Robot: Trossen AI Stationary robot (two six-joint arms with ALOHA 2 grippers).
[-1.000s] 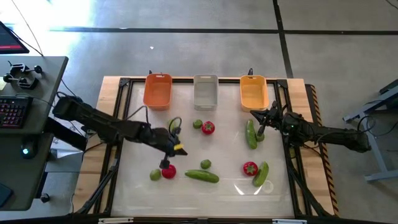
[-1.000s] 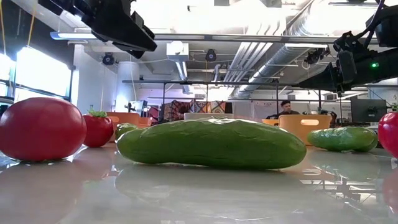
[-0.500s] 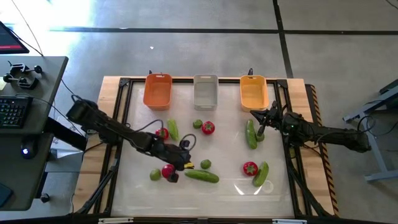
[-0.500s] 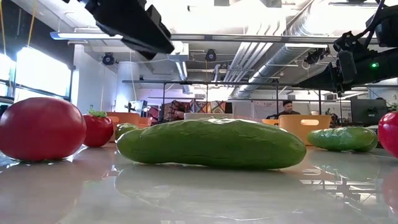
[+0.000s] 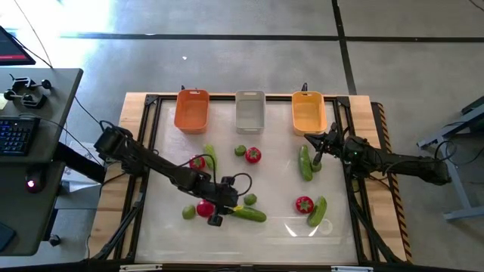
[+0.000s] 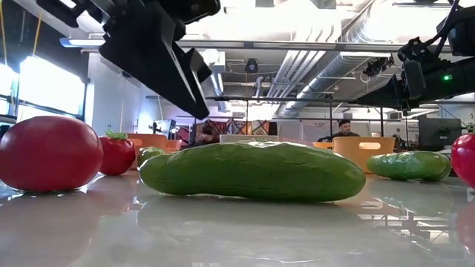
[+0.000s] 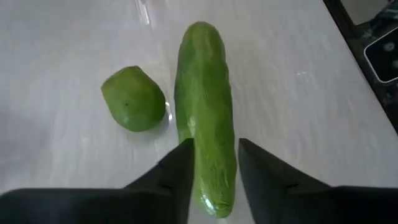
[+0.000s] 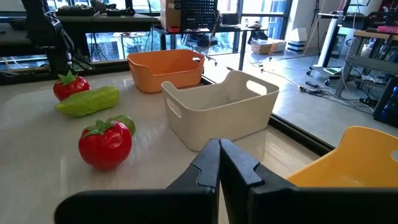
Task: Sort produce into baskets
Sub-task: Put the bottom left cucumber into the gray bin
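My left gripper [image 5: 221,214] is open above the left end of a long dark-green cucumber [image 5: 246,214] that lies flat on the table near the front. In the left wrist view its fingers [image 7: 180,174] stand on either side of that end [image 7: 208,180], with a lime [image 7: 132,99] beside the cucumber. In the low view the gripper [image 6: 194,96] hangs clear above the cucumber [image 6: 252,172]. My right gripper [image 5: 318,157] is shut and empty beside another cucumber [image 5: 305,162], in front of the yellow-orange basket [image 5: 308,112]. The orange-red basket [image 5: 191,111] and the pale grey basket [image 5: 249,110] stand at the far edge.
Tomatoes lie on the table, one at the near left [image 5: 205,208], one left of the middle [image 5: 197,162], one at the middle [image 5: 252,155] and one at the near right [image 5: 304,204]. Limes lie at the middle [image 5: 240,151], by the front cucumber [image 5: 249,199] and at the near left [image 5: 188,212]. Two more cucumbers lie at the left [image 5: 209,156] and the near right [image 5: 317,211].
My left gripper has gone toward the table's right and near edges, from over the tomato at the near left to the front cucumber's left end, and has come down. The arm's move has uncovered a tomato and a cucumber behind it.
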